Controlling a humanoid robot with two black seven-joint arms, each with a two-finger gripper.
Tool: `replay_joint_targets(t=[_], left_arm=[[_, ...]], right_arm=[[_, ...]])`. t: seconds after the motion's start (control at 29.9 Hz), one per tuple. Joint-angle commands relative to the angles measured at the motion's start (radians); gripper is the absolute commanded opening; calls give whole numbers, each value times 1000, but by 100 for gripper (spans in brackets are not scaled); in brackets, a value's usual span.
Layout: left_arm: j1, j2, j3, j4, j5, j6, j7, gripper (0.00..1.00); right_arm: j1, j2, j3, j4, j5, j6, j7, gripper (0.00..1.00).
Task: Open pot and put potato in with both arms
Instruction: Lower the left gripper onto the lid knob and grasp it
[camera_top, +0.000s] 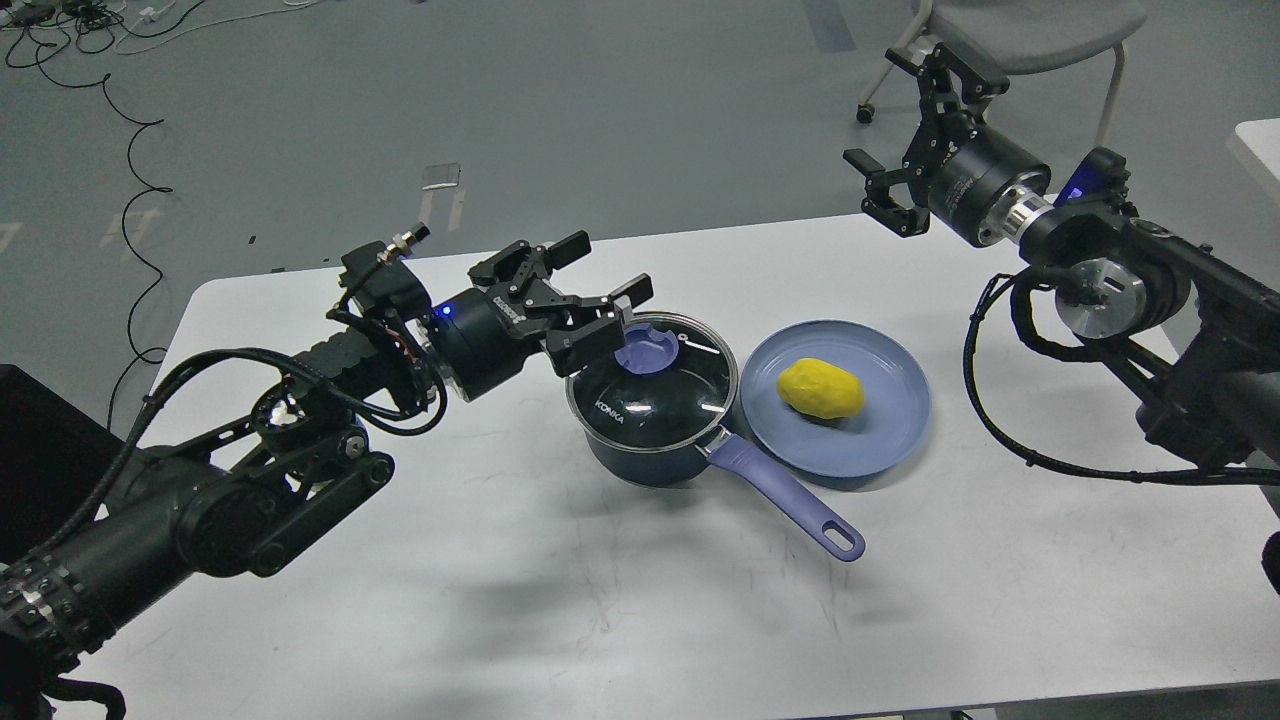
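Pot (655, 415) work starts at the left gripper (590, 300), which hangs with its fingers spread wide just above the lavender knob (645, 355) of the glass lid (650, 385), holding nothing. To lift cleanly, I judge it should settle lower so both fingers straddle the knob squarely, close firmly, then rise straight up to avoid dragging the pot by its purple handle (785, 495). Beside the pot, on its right, the potato (821, 389) lies on a blue plate (895, 435). Well beyond the plate, the right gripper (905, 140) waits high, fingers apart and empty, off the worktop (500, 580) edge.
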Motion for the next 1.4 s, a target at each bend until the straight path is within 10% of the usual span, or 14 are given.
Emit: replay_joint_targets(t=[0.0, 1.37], left_arm=[[-12, -11, 22, 17, 60, 4, 0, 98], [-66, -138, 173, 284, 86, 57, -8, 98]], right_arm=[[-2, -2, 1, -1, 0, -2, 0, 100], [-29, -51, 3, 0, 0, -5, 0, 100]])
